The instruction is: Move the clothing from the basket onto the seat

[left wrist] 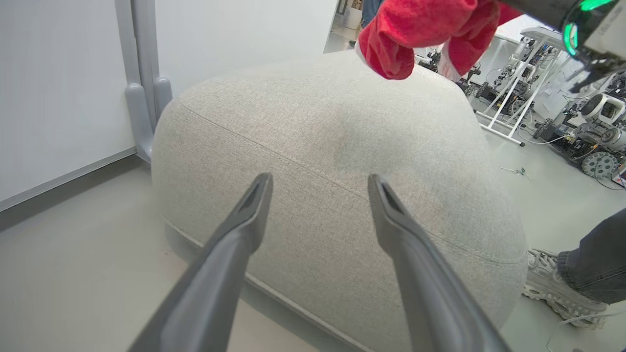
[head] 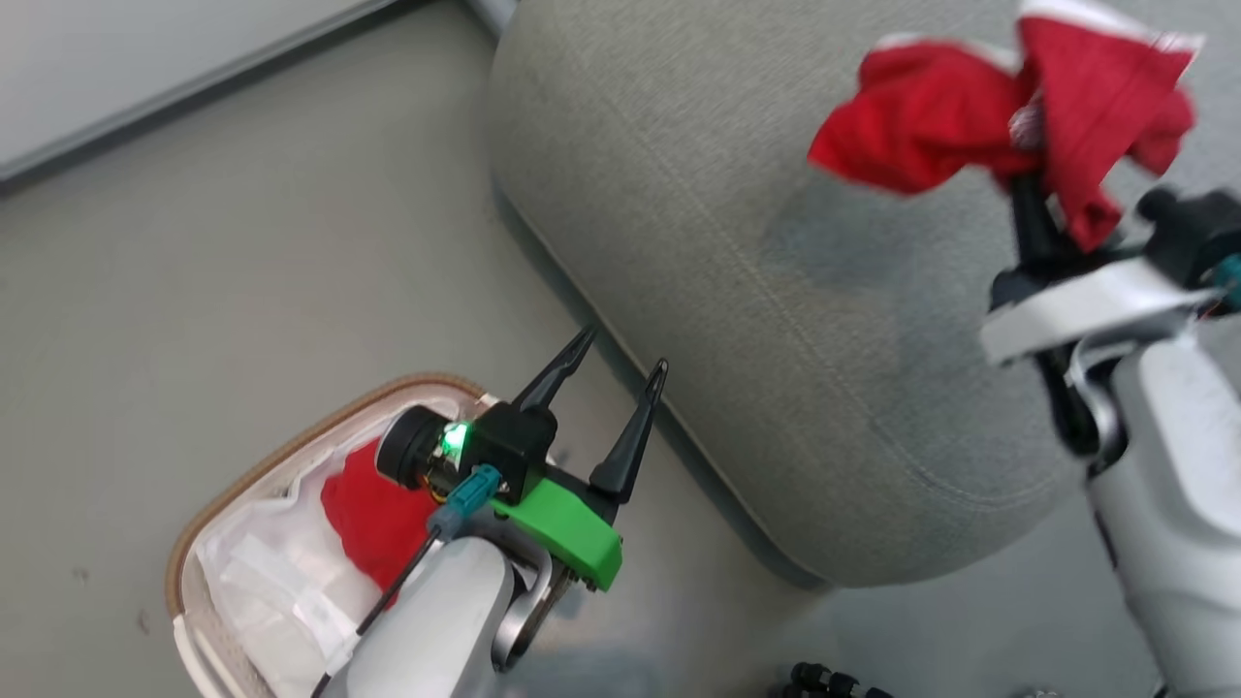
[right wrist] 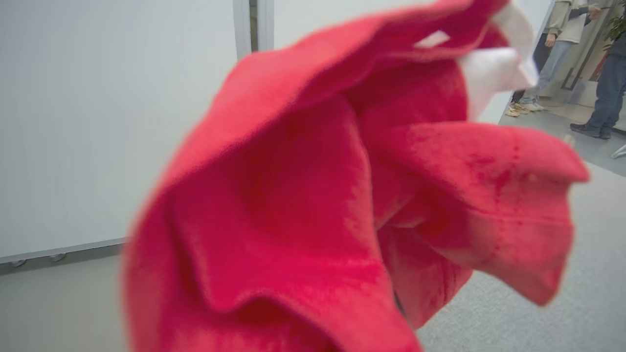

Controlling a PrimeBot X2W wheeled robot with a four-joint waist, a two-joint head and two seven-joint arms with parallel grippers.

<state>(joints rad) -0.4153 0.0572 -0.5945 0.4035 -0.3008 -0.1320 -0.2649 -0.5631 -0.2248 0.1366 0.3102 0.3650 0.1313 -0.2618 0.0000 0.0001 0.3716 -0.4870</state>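
So the grey floor takes up the left side, with a white wall panel running along the far left. The big thing is the seat, a fat grey fabric cushion with rounded edges and a stitched seam. It sits right of centre and far bigger than anything else here. A grey post stands against the wall at the seat's far-left corner. Off to the right there are racks of lab gear, plus someone's jeans leg and a chunky white sneaker near the seat's right end.

The basket is on the floor at the near left, just beside the seat, brown rim and white sides. The left forearm hangs over it and blocks a good chunk. Inside is a crinkly white liner sheet and the second red garment, bunched up, no print readable.

The red garment is up in the air over the far right of the seat, not touching it. It's crumpled, bright red with white trim, a bit motion-blurred. The right gripper has its fingers pinched into it, and the cloth hides the tips. The left gripper is spread wide, holding nothing, above the gap between basket and seat.
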